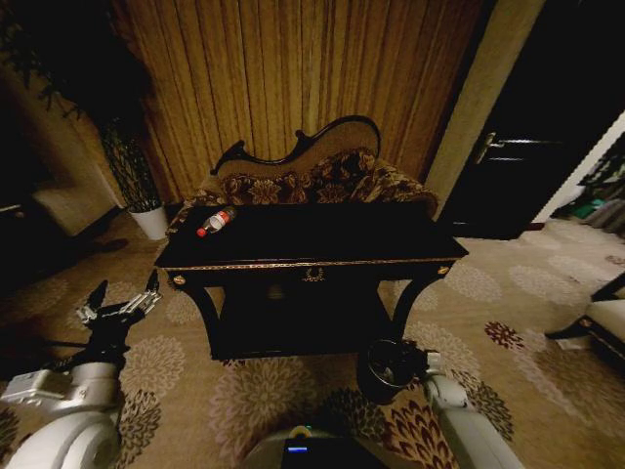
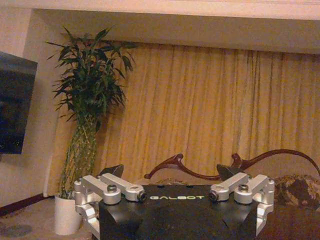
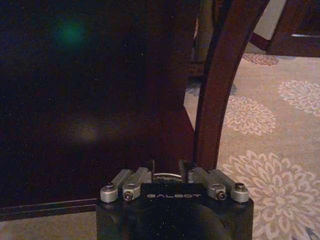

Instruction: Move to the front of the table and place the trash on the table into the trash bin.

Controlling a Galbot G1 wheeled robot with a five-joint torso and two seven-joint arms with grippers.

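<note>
The black table (image 1: 312,264) with its gold-trimmed edge stands straight ahead. A clear bottle with a red label and cap (image 1: 217,221) lies on the table's far left corner. The dark round trash bin (image 1: 389,371) sits on the carpet by the table's front right leg. My right gripper (image 1: 422,360) is at the bin's side, and in the right wrist view its fingers (image 3: 167,170) are opening around a thin curved rim (image 3: 166,175), in front of the table leg (image 3: 215,100). My left gripper (image 1: 122,298) hangs open and empty left of the table; its fingertips (image 2: 170,172) are spread wide.
A floral sofa (image 1: 312,181) stands right behind the table, against the curtain. A tall plant in a white pot (image 1: 148,220) is at the back left. A dark door (image 1: 508,156) is at the right, and a chair (image 1: 601,318) at the right edge. Patterned carpet surrounds the table.
</note>
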